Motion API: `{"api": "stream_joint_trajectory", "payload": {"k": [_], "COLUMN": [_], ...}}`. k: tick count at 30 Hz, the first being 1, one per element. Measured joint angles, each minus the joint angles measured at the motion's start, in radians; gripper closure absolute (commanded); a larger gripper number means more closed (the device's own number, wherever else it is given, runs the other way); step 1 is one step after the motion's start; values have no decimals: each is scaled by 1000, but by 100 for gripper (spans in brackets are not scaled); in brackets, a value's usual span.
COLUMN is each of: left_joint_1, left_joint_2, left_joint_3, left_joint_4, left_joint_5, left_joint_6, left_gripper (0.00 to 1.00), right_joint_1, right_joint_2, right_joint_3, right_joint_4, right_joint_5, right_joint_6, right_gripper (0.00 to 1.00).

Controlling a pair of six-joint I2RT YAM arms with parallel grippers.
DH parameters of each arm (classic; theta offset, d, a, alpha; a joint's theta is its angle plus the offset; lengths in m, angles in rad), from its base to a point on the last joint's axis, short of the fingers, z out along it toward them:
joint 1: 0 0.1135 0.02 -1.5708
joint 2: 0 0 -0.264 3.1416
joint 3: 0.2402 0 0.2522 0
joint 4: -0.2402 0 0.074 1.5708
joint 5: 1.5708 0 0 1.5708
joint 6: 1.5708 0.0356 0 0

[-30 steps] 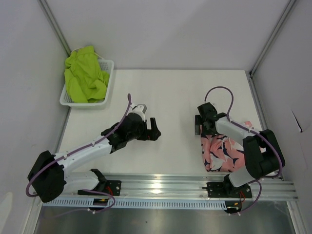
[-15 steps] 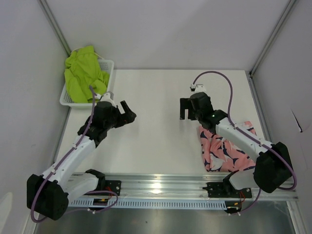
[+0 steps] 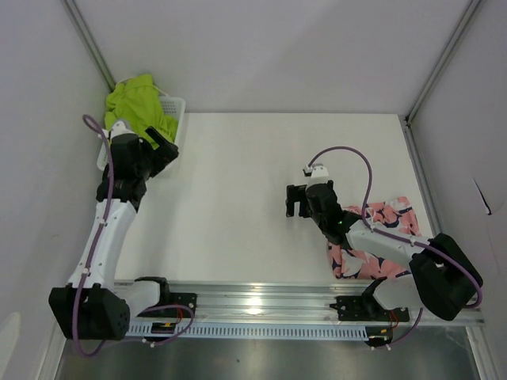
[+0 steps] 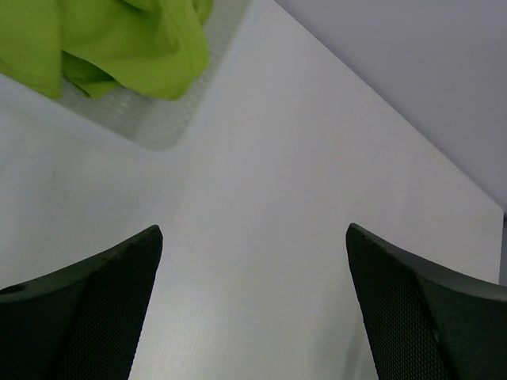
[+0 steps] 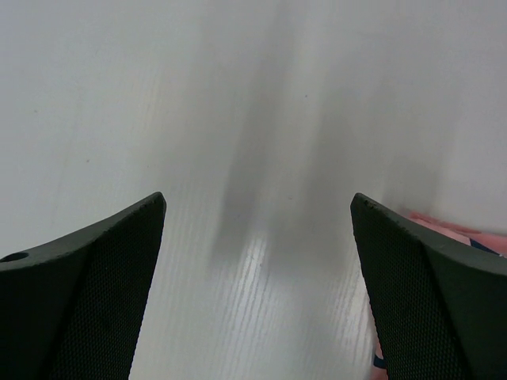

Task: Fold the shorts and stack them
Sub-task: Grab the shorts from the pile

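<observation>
The left hand (image 3: 164,149) is spread wide and holds nothing. It hangs near the front corner of the basket (image 3: 179,104), at 10 o'clock on the worktop (image 3: 245,150). The green shorts (image 3: 133,104) lie crumpled in this basket, at 11 o'clock from that hand. The right hand (image 3: 296,207) is also spread wide and empty, above bare worktop near the middle. The pink shorts (image 3: 384,226) lie at 4 o'clock on the worktop, partly under the right arm.
</observation>
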Motion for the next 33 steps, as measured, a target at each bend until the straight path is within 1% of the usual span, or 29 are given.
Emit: {"api": "stream_joint_trajectory", "payload": {"k": [3,6,11,15,19,22,26,30,33], "left_joint_1": [98,171,225,251,259,259,259,259,259], "left_joint_2": [60,164,375,528,631,720,822,897,949], "left_joint_3": [48,116,226,309,396,520,658,715,729], "left_joint_4": [-10,-37,-58,-87,-126,-168,-174,-174,-175], "left_joint_5": [16,18,25,12,-18,-46,-63,-55,-37], "left_joint_6": [-11,-24,-70,-121,-171,-190,-203,-214,-224], "left_gripper": [1,1,1,1,1,1,4,7,7], "right_joint_1": [10,17,29,35,35,35,34,35,35], "right_joint_2": [0,2,21,21,21,21,21,22,22], "right_joint_3": [-14,-14,-14,-23,-36,-38,-38,-38,-38], "right_joint_4": [51,101,142,162,166,165,166,166,166], "right_joint_5": [3,3,3,5,7,9,16,20,27], "right_joint_6": [8,18,26,26,25,25,25,25,23], "right_gripper": [0,1,1,1,1,1,0,1,1]}}
